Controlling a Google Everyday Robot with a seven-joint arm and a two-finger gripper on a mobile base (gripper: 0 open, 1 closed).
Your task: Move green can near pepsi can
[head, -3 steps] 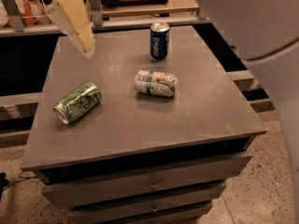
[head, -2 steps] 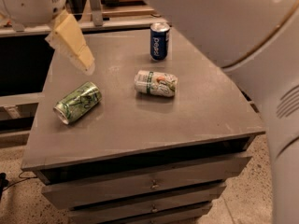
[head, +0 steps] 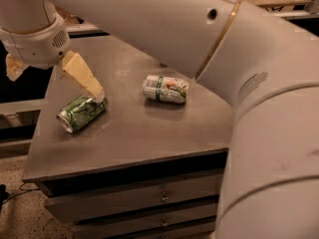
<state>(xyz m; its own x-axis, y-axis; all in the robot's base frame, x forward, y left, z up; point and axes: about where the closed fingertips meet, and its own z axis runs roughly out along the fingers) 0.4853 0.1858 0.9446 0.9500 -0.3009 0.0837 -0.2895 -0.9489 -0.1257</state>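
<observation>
Tabletop: gaping pincer above green can

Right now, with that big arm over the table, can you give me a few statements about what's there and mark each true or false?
1. The green can lies on its side on the table. True.
2. The whitish can stands upright. False: it also lies on its side, further right on the table.
3. The gripper is shut around the green can. False: it is open and hangs over the table's left part, with one fingertip well above the can.
4. The pepsi can is nowhere in sight. True: the robot's arm fills the view where the back of the table would be.
</observation>
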